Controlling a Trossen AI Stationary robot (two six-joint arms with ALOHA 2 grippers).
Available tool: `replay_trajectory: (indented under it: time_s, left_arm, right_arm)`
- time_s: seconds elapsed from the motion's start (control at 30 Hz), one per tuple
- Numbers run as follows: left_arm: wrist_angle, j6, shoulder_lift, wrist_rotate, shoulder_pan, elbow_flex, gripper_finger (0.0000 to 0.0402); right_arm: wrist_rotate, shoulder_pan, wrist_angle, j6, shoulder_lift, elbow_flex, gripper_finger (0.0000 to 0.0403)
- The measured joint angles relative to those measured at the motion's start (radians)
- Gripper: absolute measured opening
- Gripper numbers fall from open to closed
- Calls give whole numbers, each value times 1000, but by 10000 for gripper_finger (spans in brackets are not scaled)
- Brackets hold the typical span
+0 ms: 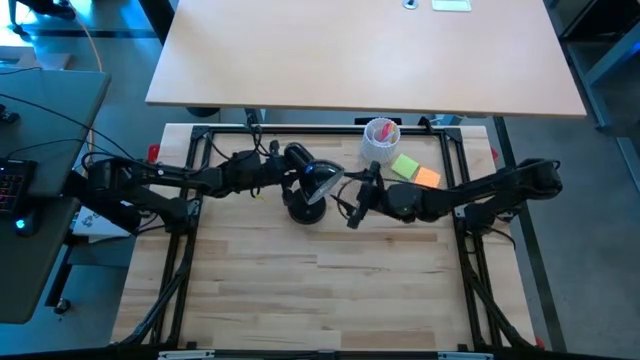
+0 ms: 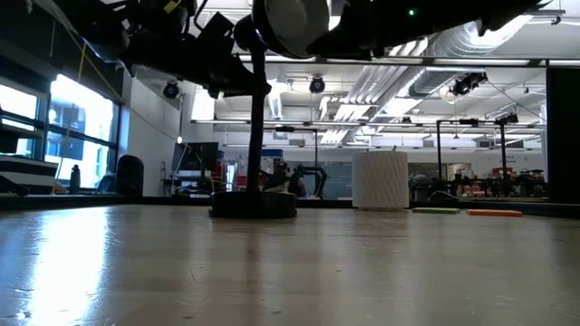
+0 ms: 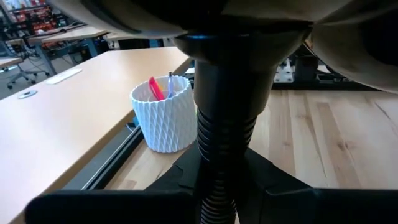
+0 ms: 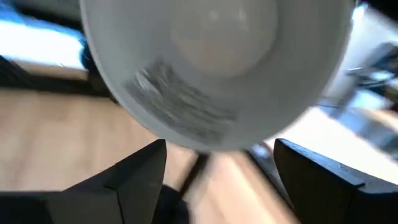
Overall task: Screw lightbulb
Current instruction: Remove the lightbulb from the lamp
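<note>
While the left gripper [image 1: 268, 172] clamps the desk lamp's [image 1: 303, 190] ribbed neck with its jaws nearly shut, the right gripper [image 1: 352, 200] faces the open mouth of the shade [image 4: 214, 68], jaws spread wide and holding nothing. Seated deep inside the shade, the lightbulb [image 4: 224, 34] shows as a white dome, clear of the right fingers [image 4: 140, 171]. Behind the lamp on the tabletop [image 1: 320, 290] stand a white ribbed cup [image 1: 380, 140] and coloured sticky notes [image 1: 415, 172].

Lamp [image 1: 303, 195] and cup [image 1: 380, 140] crowd the table's [image 1: 330, 290] rear.
</note>
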Motion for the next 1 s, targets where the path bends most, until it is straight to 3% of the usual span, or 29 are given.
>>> replay_trajectory:
  time_s: [0.17,0.23,0.43,0.6,0.73,1.0]
  left_arm:
    - [-11,1,0,-12,0,0,47]
    - [-11,0,0,-15,0,0,47]
    - [-6,0,1,-46,0,-1,47]
    - [-3,2,1,-52,-1,-1,47]
    - [-3,3,1,-51,-1,-2,47]
    - [4,1,2,-51,-1,-3,47]
  right_arm:
    - [156,66,-58,-69,-50,0,296]
    - [147,93,-51,-30,-69,0,296]
    - [-49,119,86,83,-64,0,296]
    - [-27,84,246,125,23,2,296]
    - [-23,54,243,262,107,43,296]
    - [197,48,189,162,195,208,296]
